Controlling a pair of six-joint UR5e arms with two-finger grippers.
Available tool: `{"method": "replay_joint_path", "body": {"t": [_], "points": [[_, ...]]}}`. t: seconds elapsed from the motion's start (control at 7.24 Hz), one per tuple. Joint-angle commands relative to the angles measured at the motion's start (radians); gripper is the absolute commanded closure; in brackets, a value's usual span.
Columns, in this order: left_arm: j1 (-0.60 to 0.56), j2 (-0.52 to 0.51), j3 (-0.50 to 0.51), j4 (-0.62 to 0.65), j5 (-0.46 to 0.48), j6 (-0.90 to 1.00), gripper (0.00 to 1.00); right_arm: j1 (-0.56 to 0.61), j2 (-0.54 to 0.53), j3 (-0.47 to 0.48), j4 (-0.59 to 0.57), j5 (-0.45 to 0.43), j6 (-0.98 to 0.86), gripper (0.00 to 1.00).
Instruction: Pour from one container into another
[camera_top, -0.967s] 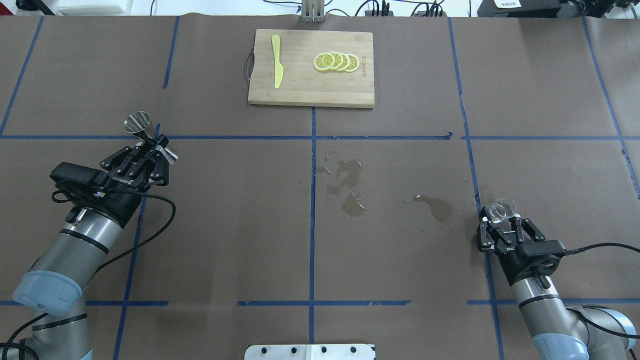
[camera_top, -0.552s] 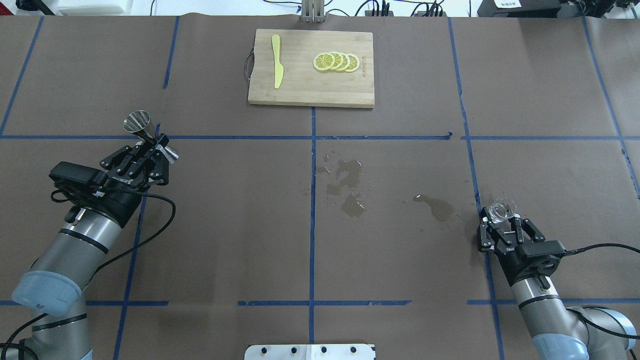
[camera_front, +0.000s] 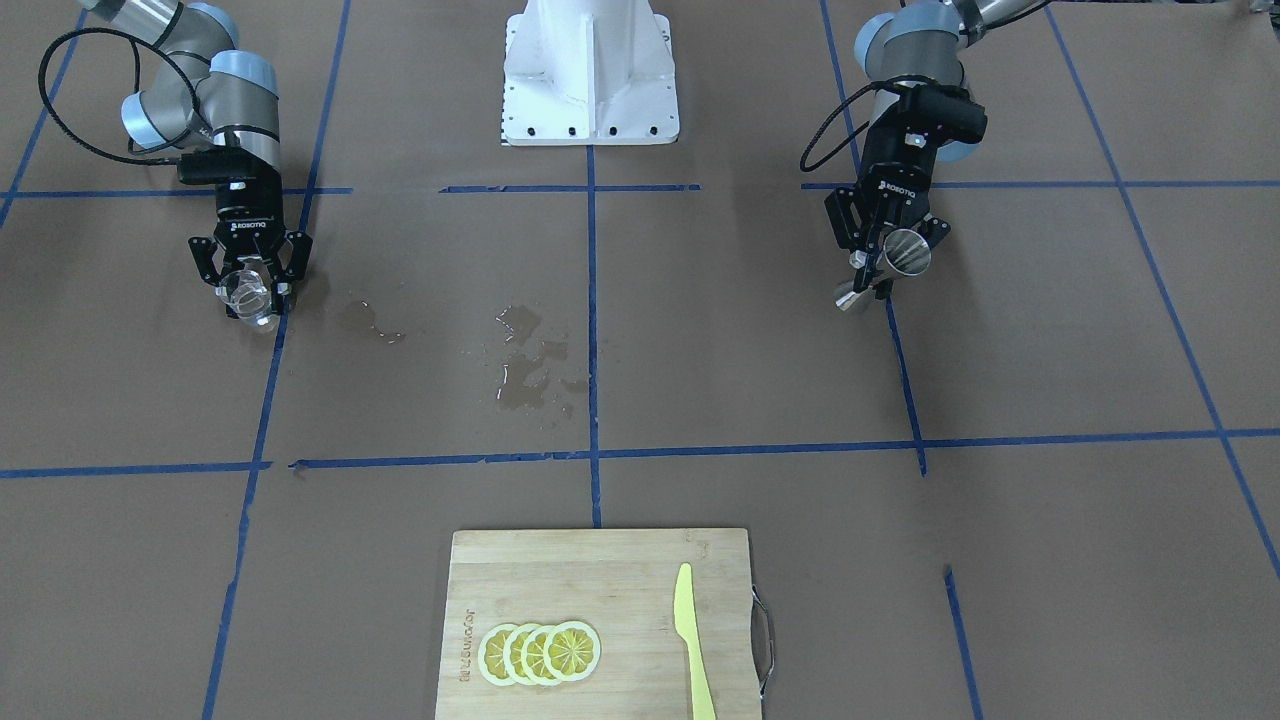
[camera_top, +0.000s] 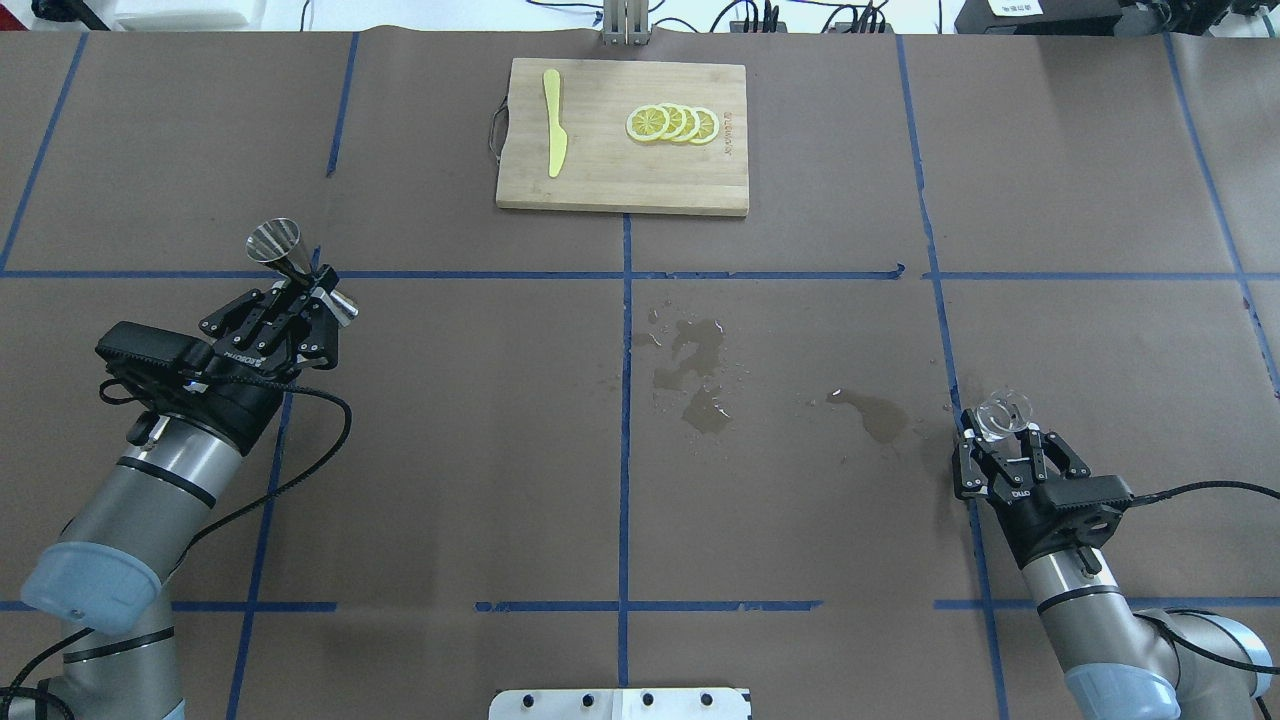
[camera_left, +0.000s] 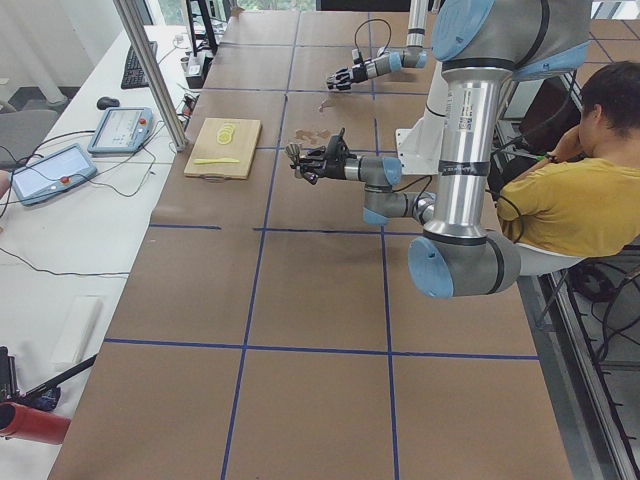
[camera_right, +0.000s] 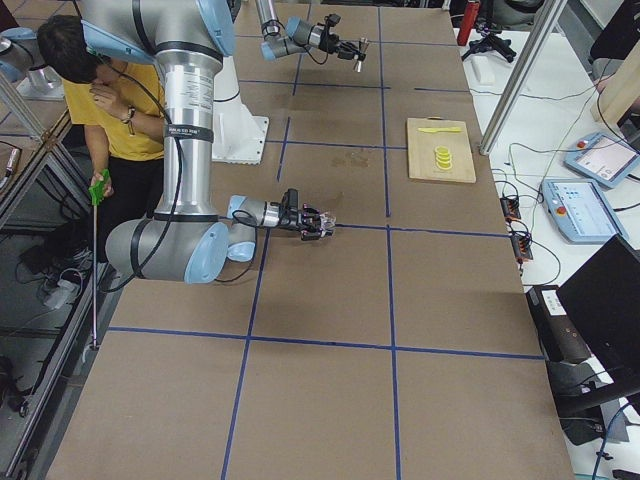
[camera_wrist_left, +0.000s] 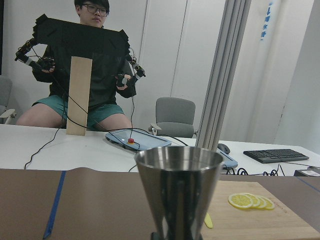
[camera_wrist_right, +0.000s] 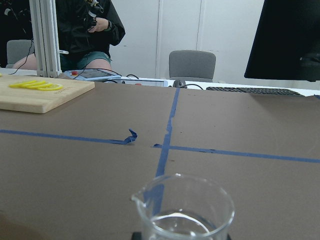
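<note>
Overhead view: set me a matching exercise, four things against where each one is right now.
Things:
1. jigger
2. glass
3. lemon slices
4. spilled liquid

Places:
a. held in the right gripper
b. on the cutting board
c. on the table, near its middle
d. held in the left gripper

Pairs: 1-d, 2-a, 3-b, 4-c
</note>
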Motion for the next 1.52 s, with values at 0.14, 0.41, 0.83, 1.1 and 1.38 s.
{"method": "replay_joint_path", "body": {"t": [0.14,0.41,0.83,1.1,1.38], "points": [[0.006,-0.008,-0.005,0.002,-0.003,0.012,1.0,0.064,-0.005,0.027,-0.001,0.046,-0.054,0.91],[0.012,-0.04,0.003,0.003,0.0,0.014,1.0,0.073,-0.005,0.047,0.002,0.043,-0.065,0.91],[0.018,-0.128,0.026,0.032,-0.001,0.015,1.0,0.075,0.027,0.107,0.002,0.05,-0.126,0.99],[0.022,-0.21,0.046,0.185,-0.01,0.026,1.0,0.082,0.048,0.148,-0.001,0.05,-0.198,1.0],[0.017,-0.242,0.048,0.206,-0.053,0.104,1.0,0.089,0.076,0.187,-0.029,0.053,-0.277,1.0]]}}
